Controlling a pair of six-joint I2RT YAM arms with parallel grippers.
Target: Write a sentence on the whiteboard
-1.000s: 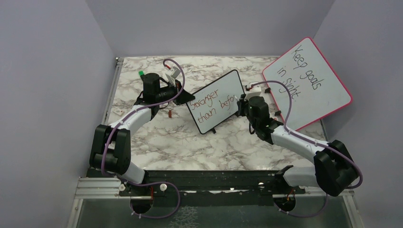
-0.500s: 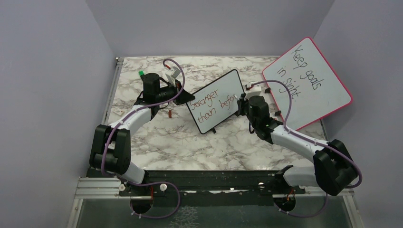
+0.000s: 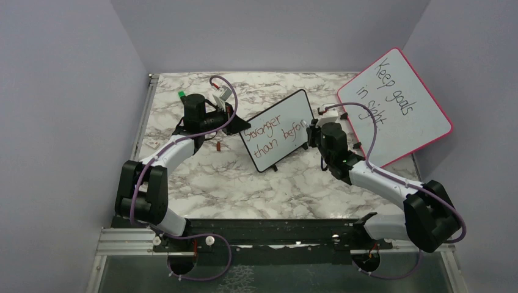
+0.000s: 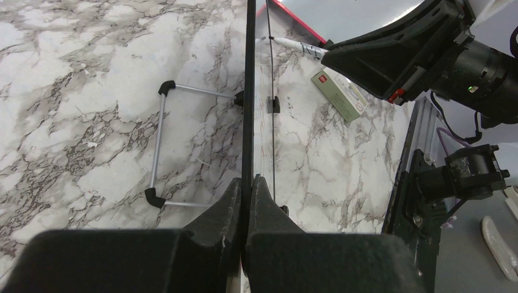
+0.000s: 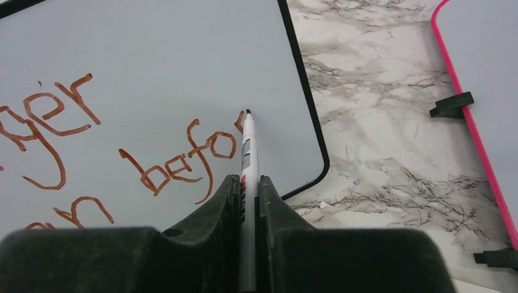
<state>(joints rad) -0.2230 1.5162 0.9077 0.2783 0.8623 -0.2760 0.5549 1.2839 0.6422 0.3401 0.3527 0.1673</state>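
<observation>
Marble table under everything. At its far right, propped up and leaning, a large pink-framed board with black handwriting "Keep goals in sight". Left arm and right arm reaching from the near edge toward the middle.

Between them, in the middle of the table, the whiteboard: propped on a thin wire stand, turned at an angle, written face toward the right arm.

Left gripper at the left end of the whiteboard, fingers pressed together on its black frame, holding the board by this edge. Right gripper just in front of the board's right part, near the right frame, closed tightly on a white marker. Marker pointing away from the gripper, dark tip on the white surface just right of the last letter.

On the board, the sentence in reddish-brown, in two lines: above "Stronger", below "than befo", and a short stroke next to the tip.

Beyond the board in the left wrist view, a small greenish box flat on the marble. Near the left arm, a small reddish piece on the table, too small to name.
</observation>
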